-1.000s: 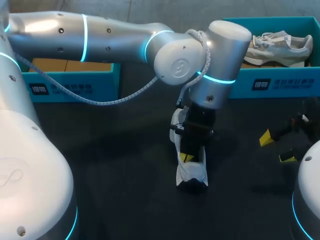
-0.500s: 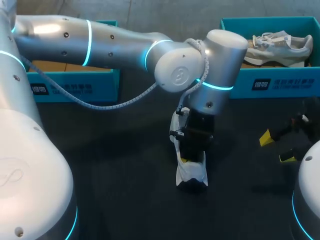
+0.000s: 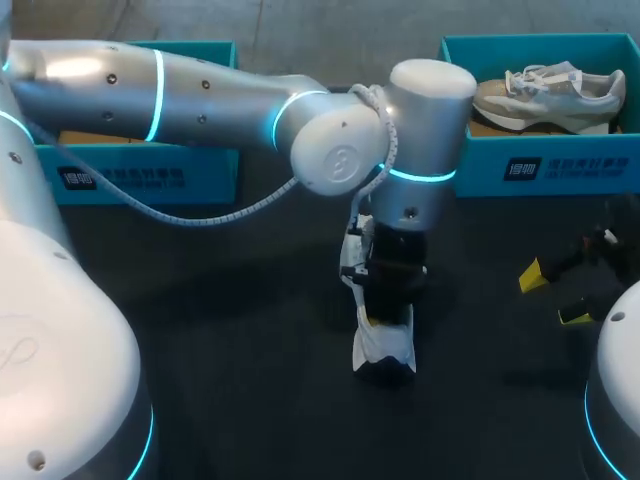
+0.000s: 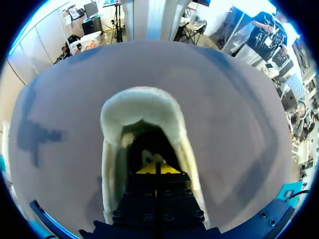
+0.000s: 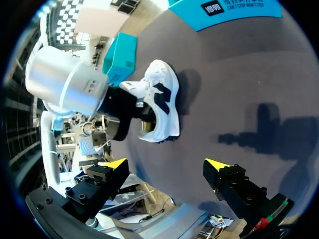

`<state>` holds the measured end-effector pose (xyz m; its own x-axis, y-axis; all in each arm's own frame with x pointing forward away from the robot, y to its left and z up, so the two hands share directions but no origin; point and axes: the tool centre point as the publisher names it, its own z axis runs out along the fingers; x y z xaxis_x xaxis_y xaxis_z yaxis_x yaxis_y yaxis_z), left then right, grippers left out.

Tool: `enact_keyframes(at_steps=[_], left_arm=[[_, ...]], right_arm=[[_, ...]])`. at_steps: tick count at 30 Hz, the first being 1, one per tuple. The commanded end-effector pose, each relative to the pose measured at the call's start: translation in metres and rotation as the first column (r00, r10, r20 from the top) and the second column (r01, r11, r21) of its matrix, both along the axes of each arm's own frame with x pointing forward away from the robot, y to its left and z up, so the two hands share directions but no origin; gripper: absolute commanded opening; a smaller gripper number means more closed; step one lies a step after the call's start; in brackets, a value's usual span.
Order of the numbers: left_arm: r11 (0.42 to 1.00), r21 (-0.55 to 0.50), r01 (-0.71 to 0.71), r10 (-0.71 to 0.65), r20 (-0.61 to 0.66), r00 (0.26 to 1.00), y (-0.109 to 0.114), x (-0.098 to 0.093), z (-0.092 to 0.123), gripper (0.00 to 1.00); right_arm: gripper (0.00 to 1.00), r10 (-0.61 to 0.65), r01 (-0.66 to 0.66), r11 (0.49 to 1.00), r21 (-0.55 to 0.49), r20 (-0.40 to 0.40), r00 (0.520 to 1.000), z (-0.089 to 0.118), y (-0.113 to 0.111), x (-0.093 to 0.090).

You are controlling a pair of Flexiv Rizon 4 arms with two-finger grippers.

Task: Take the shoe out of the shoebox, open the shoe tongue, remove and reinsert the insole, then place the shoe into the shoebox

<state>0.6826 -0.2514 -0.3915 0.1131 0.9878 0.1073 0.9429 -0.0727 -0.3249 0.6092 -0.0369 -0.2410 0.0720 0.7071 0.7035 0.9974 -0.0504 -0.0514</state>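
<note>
Dark counter [image 3: 200,330] fills the head view. At upper left sits a teal shoebox [image 3: 150,175]. At upper right a second teal shoebox [image 3: 560,165] holds a grey sneaker [image 3: 550,92]. Our left arm [image 3: 200,95] enters from the left edge and bends down at centre frame. There our left claw [image 3: 370,318] is down in the opening of the white sneaker [image 3: 385,348], which stands on the counter well apart from both boxes. At the right edge our right claw [image 3: 553,297] hangs over the counter, fingers spread wide, gripping nothing.

From the left wrist, we see the left claw [image 4: 157,168] deep inside the white sneaker [image 4: 142,107], yellow tips pressed together. Whether they pinch anything we cannot tell.

From the right wrist, the right claw [image 5: 167,164] is wide apart and empty. Ahead of it the white sneaker [image 5: 162,107], dark patches on its side, rests on its sole with the left claw [image 5: 127,107] in its opening. The teal shoebox [image 5: 119,57] lies beyond.
</note>
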Motion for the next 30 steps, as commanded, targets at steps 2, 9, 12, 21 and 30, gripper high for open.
enact_keyframes(at_steps=[2,9,12,21,30], left_arm=[[0.998,0.049,0.030,-0.031,0.023,0.999,0.007,0.003,0.024,0.00],[0.995,0.091,0.050,-0.050,-0.006,0.999,0.009,0.002,0.007,0.00],[0.993,0.109,0.053,-0.052,-0.013,0.999,0.009,-0.001,-0.003,0.00],[0.994,0.105,0.019,-0.015,-0.035,0.999,0.011,-0.006,-0.023,0.00],[0.998,0.056,-0.034,0.035,-0.015,0.999,0.010,0.000,-0.010,0.00]], right_arm=[[1.00,-0.003,0.003,1.000,-0.004,0.000,1.000,0.001,0.000,-0.002],[1.00,-0.003,0.003,1.000,-0.004,0.000,1.000,0.001,0.000,-0.002],[1.00,-0.003,0.003,1.000,-0.004,0.000,1.000,0.001,0.000,-0.002],[1.00,-0.003,0.003,1.000,-0.004,0.000,1.000,0.001,0.000,-0.002],[1.00,-0.003,0.003,1.000,-0.004,0.000,1.000,0.001,0.000,-0.002]])
